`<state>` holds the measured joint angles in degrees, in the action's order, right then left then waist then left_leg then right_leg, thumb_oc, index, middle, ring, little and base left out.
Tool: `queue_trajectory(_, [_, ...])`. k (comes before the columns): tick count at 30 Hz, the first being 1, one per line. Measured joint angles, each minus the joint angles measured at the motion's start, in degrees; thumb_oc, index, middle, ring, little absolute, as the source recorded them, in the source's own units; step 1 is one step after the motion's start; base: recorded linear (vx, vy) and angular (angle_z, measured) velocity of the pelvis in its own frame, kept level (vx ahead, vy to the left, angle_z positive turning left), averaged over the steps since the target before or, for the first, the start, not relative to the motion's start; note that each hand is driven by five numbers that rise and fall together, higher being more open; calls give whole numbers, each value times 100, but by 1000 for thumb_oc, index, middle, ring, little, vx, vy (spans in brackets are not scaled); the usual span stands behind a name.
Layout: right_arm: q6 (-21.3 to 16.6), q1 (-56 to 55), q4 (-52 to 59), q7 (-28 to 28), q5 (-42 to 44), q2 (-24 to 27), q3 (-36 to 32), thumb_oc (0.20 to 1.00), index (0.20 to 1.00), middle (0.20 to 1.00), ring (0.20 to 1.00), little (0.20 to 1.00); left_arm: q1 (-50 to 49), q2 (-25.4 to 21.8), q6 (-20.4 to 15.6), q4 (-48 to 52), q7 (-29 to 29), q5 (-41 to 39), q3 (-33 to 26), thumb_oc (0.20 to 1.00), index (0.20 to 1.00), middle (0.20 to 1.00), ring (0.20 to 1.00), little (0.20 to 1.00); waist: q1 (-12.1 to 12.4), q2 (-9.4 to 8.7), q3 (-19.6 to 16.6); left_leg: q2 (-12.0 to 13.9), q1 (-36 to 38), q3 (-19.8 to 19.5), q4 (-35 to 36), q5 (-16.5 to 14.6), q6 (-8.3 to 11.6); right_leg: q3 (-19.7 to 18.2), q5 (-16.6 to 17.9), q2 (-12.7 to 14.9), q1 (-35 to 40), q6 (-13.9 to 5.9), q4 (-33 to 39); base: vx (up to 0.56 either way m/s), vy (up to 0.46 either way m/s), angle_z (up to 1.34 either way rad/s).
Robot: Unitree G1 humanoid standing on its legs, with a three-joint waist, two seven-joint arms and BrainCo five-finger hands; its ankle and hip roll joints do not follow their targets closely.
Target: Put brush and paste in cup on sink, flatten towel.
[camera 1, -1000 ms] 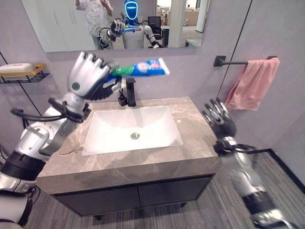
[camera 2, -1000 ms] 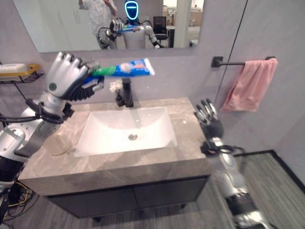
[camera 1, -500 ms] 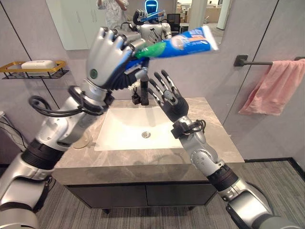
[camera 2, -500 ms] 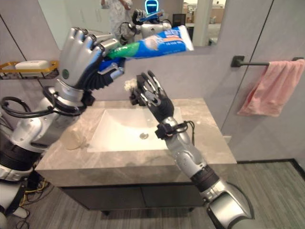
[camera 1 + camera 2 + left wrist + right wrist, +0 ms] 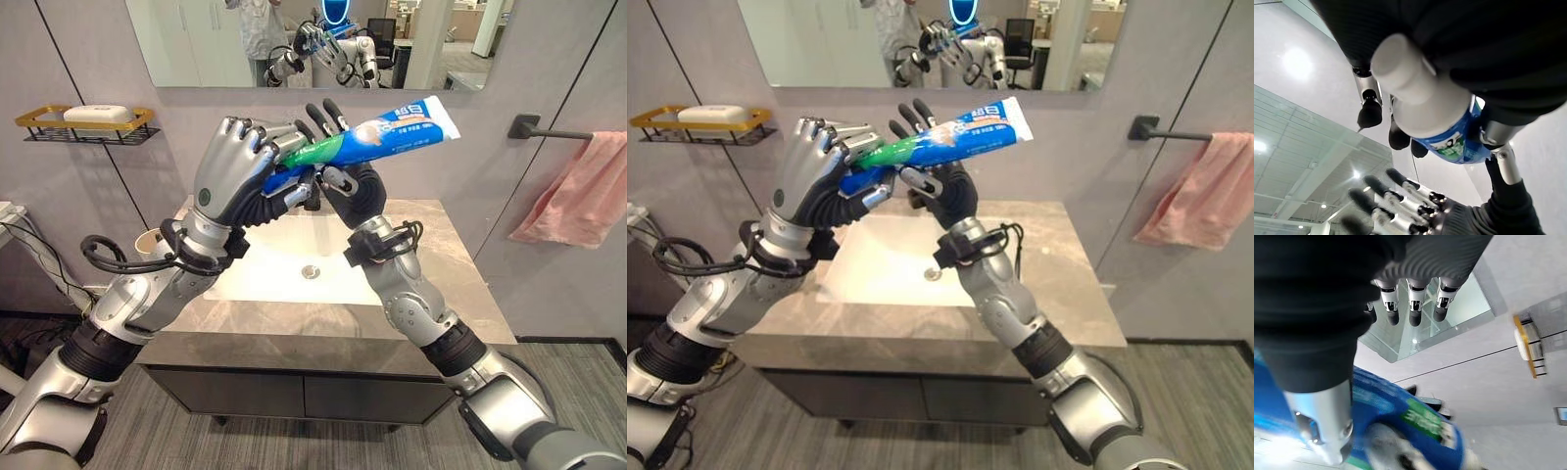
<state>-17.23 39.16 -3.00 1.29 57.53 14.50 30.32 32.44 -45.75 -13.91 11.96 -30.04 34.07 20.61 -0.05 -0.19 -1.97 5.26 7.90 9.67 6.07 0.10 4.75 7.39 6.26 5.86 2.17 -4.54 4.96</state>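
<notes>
Left hand [image 5: 235, 176]: curled around the toothpaste tube [image 5: 392, 135], cap end.
Right hand [image 5: 345, 181]: fingers spread, touching the tube.
Handling: likely light, squashy; best gripped near its firmer cap.

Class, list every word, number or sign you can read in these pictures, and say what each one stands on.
Little text can be read.
Toothpaste tube, held in the left hand: white lettering on blue and green, large characters "超白", the smaller print too blurred to read.
Right hand, open behind the tube: no print.
Pink towel, soap rack: no print visible.
</notes>
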Motion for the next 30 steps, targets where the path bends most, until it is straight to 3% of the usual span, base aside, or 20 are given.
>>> queue_trajectory(21, [-497,-25,268,370,16,-254,-431,1000,1000,1000,1000,1000,-1095,149,-88,104,84,-275,-559,200,200,200,200,200,75,43,103,8,2,-49,-20,7,7,63,-11,-5,10,-2,0,-1,2,1])
queue_trajectory(23, [-570,-33,268,374,17,-318,-489,545,545,545,545,545,-1159,149,-89,101,114,-293,-570,200,200,200,200,200,94,34,107,7,0,-51,-20,8,8,66,-11,-4,10,-2,0,0,0,0])
queue_trajectory(25, [-570,-73,268,370,19,-354,-476,467,467,467,467,467,-1206,154,-89,101,152,-398,-570,200,200,200,200,200,94,28,112,8,-1,-55,-21,8,8,68,-11,-4,10,-2,0,0,0,0])
queue_trajectory(27, [-570,-117,267,362,19,-350,-464,222,222,222,222,222,-1239,154,-85,101,165,-431,-570,200,200,200,200,200,91,25,112,8,-2,-59,-21,8,8,71,-11,-4,10,-2,0,0,0,0])
queue_trajectory(29, [-569,-166,268,354,20,-351,-450,200,200,200,200,200,-1239,165,-66,96,171,-430,-570,200,200,200,200,200,89,24,112,8,-2,-60,-21,8,8,72,-11,-4,10,-2,0,0,0,0])
queue_trajectory(30, [-569,-192,268,349,22,-352,-440,282,282,282,282,282,-1238,188,-49,95,171,-430,-569,200,200,200,200,200,89,23,111,8,0,-60,-21,9,8,72,-11,-4,12,-2,0,0,0,0])
